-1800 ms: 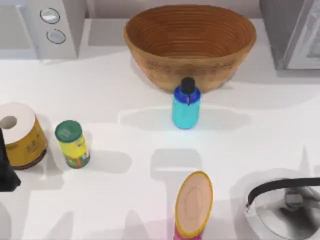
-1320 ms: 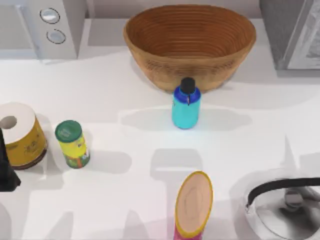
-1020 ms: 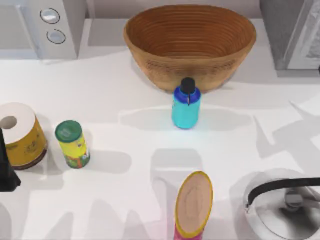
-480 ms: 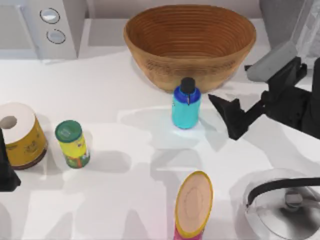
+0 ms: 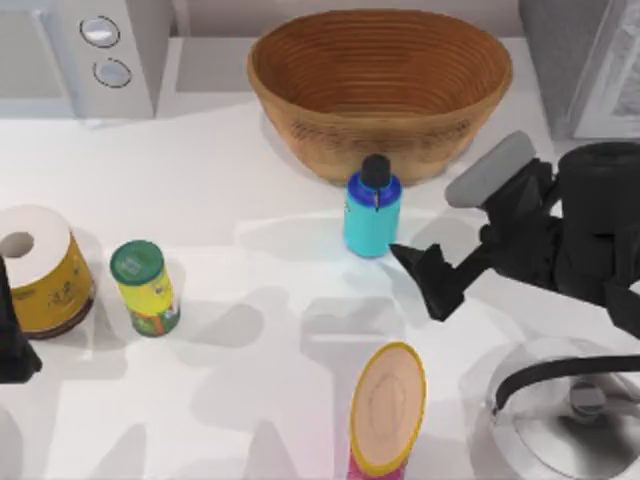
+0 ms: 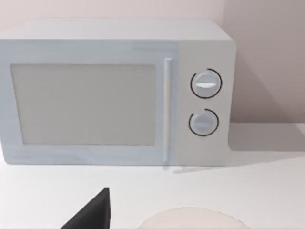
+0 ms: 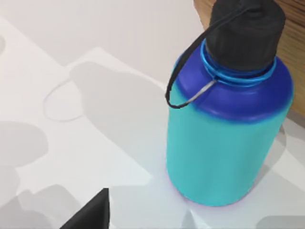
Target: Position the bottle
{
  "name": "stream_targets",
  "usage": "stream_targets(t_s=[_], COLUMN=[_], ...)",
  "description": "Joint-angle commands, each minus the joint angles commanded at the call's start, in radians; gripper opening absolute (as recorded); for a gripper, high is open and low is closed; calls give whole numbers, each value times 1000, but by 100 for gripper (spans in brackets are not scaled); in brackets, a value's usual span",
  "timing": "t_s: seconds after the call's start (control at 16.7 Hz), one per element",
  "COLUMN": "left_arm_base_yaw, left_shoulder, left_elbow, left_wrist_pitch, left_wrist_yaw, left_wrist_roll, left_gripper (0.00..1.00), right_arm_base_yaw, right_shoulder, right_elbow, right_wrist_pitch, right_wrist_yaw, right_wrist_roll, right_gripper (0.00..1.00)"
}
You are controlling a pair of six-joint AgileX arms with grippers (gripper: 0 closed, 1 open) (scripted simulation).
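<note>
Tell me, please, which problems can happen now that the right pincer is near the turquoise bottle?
1. The bottle stands upright, just in front of the woven bowl. A sideways bump from the right pincer could tip it or push it against the bowl.
2. The right pincer is apart from the bottle and slightly nearer the front edge, so closing now would probably miss.
3. The kettle sits below the right arm and might be brushed.

The left pincer is parked at the left edge.

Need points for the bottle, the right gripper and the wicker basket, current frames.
bottle (image 5: 371, 228), top view, on its turquoise body.
right gripper (image 5: 428, 278), top view, between its dark fingertips, right of the bottle.
wicker basket (image 5: 300, 120), top view, on its outer wall at the left.
</note>
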Motion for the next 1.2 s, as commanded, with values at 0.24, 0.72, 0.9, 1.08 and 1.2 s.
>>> stream_targets(t_s=[0.24,0.72,0.9,1.08,1.2], left_arm_base_yaw=[0,0,0,0,0], left_shoulder=[0,0,0,0,0], left_elbow=[0,0,0,0,0], left_wrist_pitch=[0,0,0,0,0], left_wrist_yaw=[0,0,0,0,0], left_wrist_roll=[0,0,0,0,0], left_gripper=[100,100,100,100,100], right_arm_base_yaw=[-7,16,60,71,71], right_shoulder=[12,335,399,402,402], right_elbow=[10,292,325,321,321], right_wrist_pitch=[1,50,81,90,90], right_wrist_yaw=[-4,26,60,68,68], right_wrist_roll=[-2,14,32,37,37], right_gripper=[100,100,100,100,100])
